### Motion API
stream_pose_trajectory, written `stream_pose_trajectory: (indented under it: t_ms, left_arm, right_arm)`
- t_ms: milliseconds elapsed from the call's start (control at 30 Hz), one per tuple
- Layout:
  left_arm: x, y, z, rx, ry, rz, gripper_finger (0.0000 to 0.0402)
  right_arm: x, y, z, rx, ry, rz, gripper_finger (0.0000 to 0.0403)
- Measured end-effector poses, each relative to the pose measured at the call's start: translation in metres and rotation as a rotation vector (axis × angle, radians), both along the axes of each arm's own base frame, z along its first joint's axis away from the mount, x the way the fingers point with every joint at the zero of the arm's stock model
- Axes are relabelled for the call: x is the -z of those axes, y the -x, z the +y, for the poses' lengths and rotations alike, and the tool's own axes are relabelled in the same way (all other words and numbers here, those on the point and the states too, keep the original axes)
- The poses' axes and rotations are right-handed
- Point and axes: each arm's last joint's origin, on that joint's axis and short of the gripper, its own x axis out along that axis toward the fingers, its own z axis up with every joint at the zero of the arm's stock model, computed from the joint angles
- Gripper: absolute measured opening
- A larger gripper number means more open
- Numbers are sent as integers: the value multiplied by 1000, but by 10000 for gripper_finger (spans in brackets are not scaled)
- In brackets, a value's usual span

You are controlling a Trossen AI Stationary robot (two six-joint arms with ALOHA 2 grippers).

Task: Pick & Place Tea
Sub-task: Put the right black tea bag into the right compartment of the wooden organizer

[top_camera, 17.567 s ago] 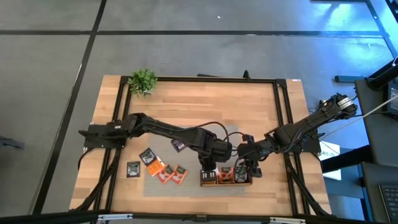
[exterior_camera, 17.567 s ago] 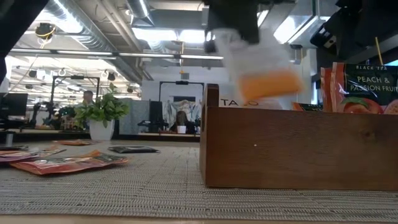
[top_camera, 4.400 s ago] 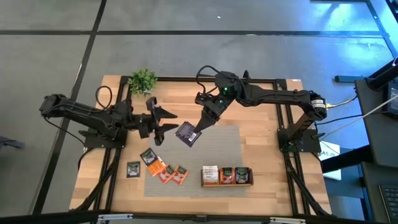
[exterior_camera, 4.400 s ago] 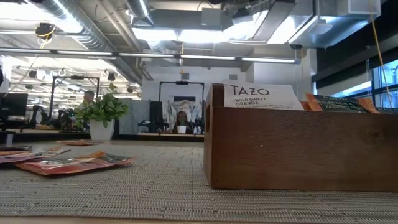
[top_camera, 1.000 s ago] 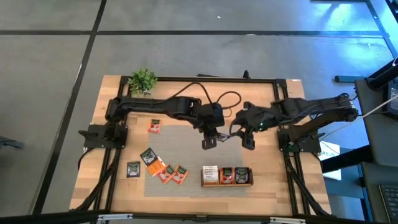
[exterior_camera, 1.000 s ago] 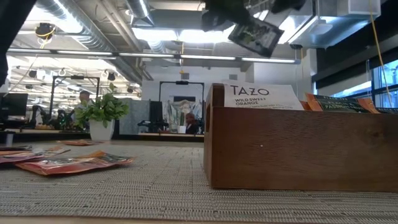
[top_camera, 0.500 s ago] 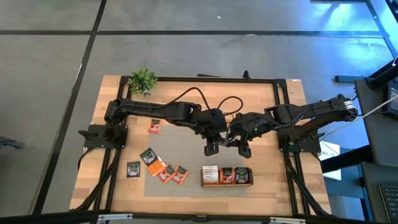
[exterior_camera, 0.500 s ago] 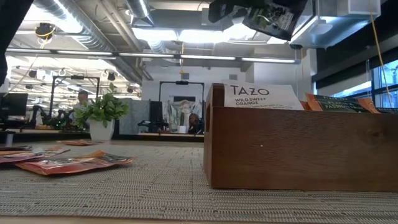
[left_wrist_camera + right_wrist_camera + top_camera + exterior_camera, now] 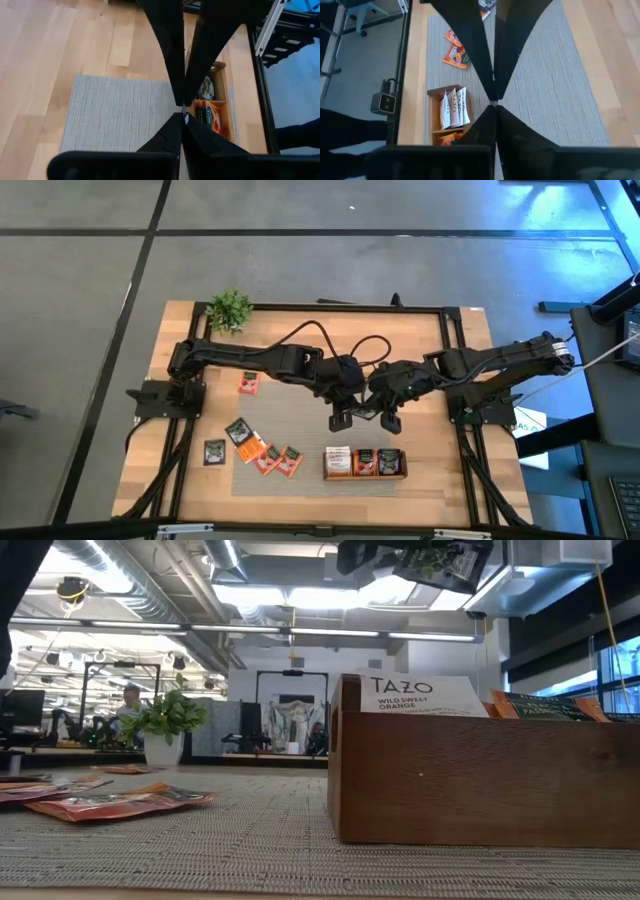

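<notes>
Right tool [image 9: 390,420] now shut on sachet [image 9: 445,565]

In the low view, a white sachet [image 9: 424,697] standing up out of the left end of the wooden tray [image 9: 480,780] reads "TAZO" in large dark capitals, with "WILD SWEET ORANGE" in smaller capitals on two lines beneath it. A dark sachet [image 9: 545,708] to its right in the tray carries a line of small pale lettering too fine to read. Printing on the other sachets in all views is not legible.
</notes>
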Motion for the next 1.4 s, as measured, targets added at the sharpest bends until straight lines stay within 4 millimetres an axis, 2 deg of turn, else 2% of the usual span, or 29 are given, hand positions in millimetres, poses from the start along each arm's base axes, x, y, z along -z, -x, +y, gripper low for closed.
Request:
stream_pose_trajectory:
  t_ms: [267,433,567,667,733,900,1067,1233,1400]
  left_arm:
    - [-13,8,5,31,50,-25,14]
    - [-27,23,12,2,34,-9,32]
    - [-48,41,19,-33,-23,-54,46]
    - [-65,49,20,-27,-61,-142,56]
    - [-69,49,15,-9,-77,-224,62]
    - [-57,34,5,11,-65,-431,72]
    - [-40,16,-1,-2,-15,-733,77]
    - [-19,13,-6,-5,38,-821,80]
    - [-16,13,-7,-80,164,-827,80]
  right_arm:
    - [0,0,-1,21,-17,12,5]
    - [0,5,-2,29,-14,40,4]
    - [-16,26,-1,46,17,-20,4]
    - [-31,53,1,119,57,-108,4]
    - [-37,73,1,173,60,-200,3]
    - [-30,107,4,220,-32,-485,3]
    - [-19,122,7,182,-69,-787,2]
    - [-9,129,6,162,-51,-860,2]
    - [-15,133,4,159,-23,-917,2]
